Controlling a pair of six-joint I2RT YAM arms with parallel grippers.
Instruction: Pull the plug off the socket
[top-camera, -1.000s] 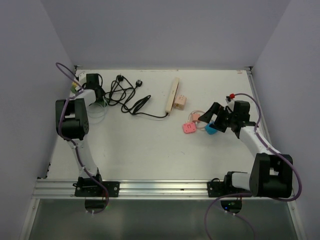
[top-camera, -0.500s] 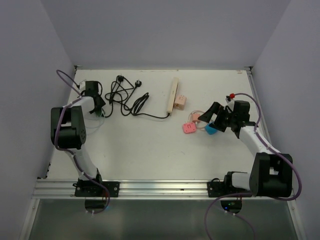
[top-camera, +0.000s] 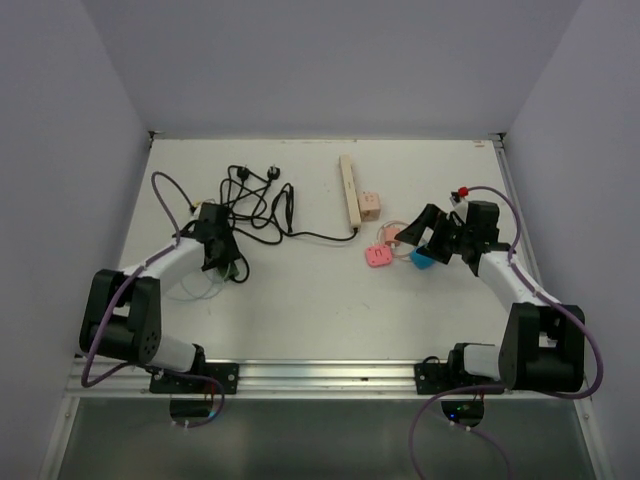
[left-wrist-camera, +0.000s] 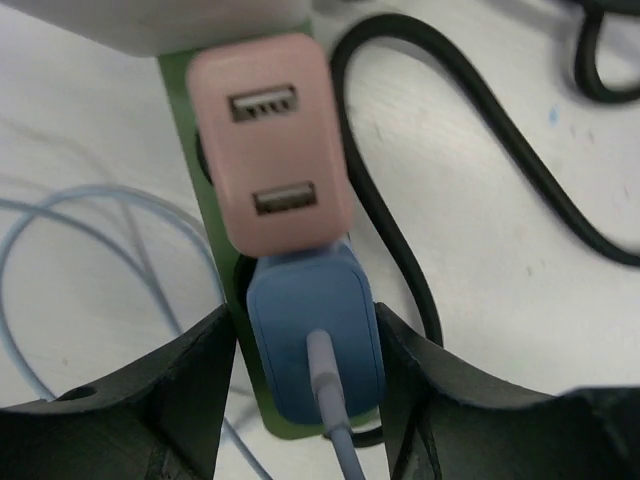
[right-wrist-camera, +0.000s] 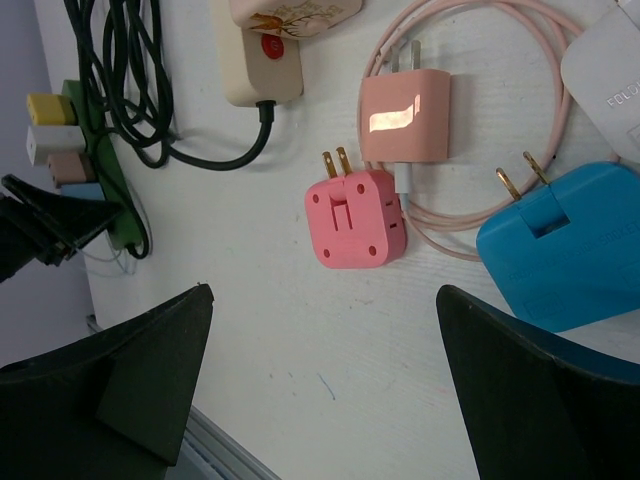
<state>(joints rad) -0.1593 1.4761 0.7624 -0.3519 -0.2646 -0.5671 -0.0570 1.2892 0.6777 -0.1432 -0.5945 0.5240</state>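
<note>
The dark green socket strip (left-wrist-camera: 198, 135) lies on the white table under my left gripper, still holding a white plug, a pink USB adapter (left-wrist-camera: 268, 140) and a blue plug (left-wrist-camera: 312, 345) with a grey cable. My left gripper (left-wrist-camera: 308, 400) is half open around the blue plug, one finger on each side. In the top view the left gripper (top-camera: 224, 258) is at the left middle of the table. The strip also shows in the right wrist view (right-wrist-camera: 100, 150). My right gripper (top-camera: 415, 235) is open and empty above loose adapters.
The strip's black cord (left-wrist-camera: 400, 230) curls beside it, and a tangle of black cords (top-camera: 255, 200) lies behind. A beige power strip (top-camera: 349, 190) lies at back centre. A pink cube adapter (right-wrist-camera: 355, 218), pink charger (right-wrist-camera: 405, 118) and blue plug (right-wrist-camera: 565, 245) lie under the right gripper.
My left arm swung from the back-left corner toward the near middle-left, dragging the green strip and black cords along. The beige strip turned and shifted. The right arm stayed still.
</note>
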